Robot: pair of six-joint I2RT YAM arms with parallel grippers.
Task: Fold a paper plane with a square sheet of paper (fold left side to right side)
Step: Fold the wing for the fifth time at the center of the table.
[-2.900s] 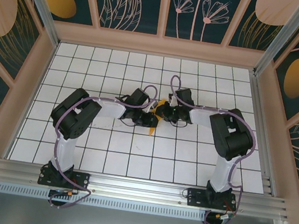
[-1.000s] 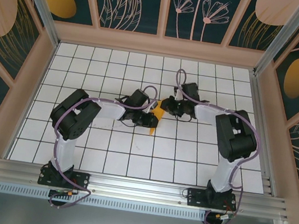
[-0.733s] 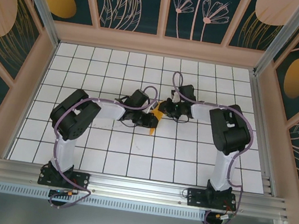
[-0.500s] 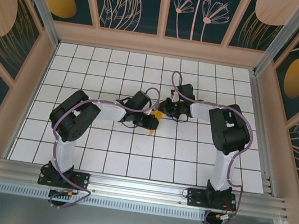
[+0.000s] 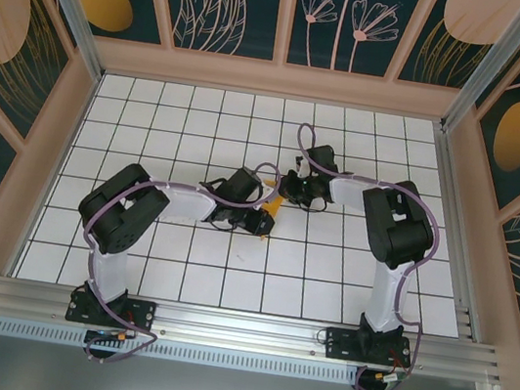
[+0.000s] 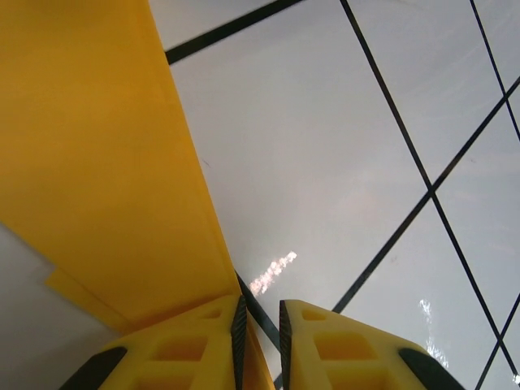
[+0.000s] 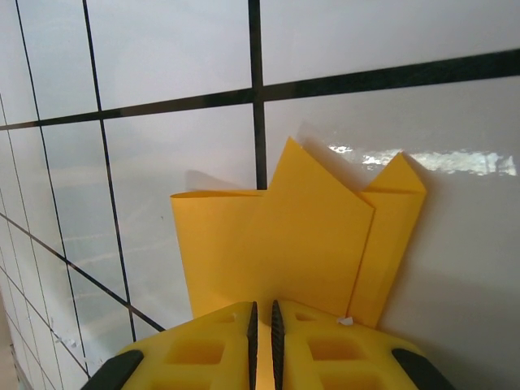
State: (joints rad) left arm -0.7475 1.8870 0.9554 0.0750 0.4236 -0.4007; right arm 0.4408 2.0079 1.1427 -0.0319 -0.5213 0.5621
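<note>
The sheet of paper (image 5: pixel 277 208) is orange-yellow and already folded into layers, and it sits near the middle of the white gridded table (image 5: pixel 328 265), in the small space between the two gripper tips. In the right wrist view the sheet of paper (image 7: pixel 301 244) shows its shape best. A broad middle panel rises to a peak, a narrower strip on its right ends in its own point, and a lower flat-topped layer juts out on the left, with a soft shadow falling on the tile behind. The left wrist view gives none of that outline. There the sheet of paper (image 6: pixel 97 146) is one plain yellow slab with a long straight edge slanting down toward the fingers. The right gripper (image 7: pixel 262 345) has its jaws pressed almost together, clamped on the sheet's lower edge. The left gripper (image 6: pixel 258 341) leaves a slightly wider slot, and the paper's edge runs into it, but it cannot be told whether the paper is pinched there. From above, the left gripper (image 5: pixel 264 221) lies just nearer than the paper and the right gripper (image 5: pixel 289 193) just beyond it. Compared with half a second earlier, the left gripper has moved slightly nearer, the left elbow has sunk toward the near-left, and more orange shows between the tips. The right arm has barely shifted.
</note>
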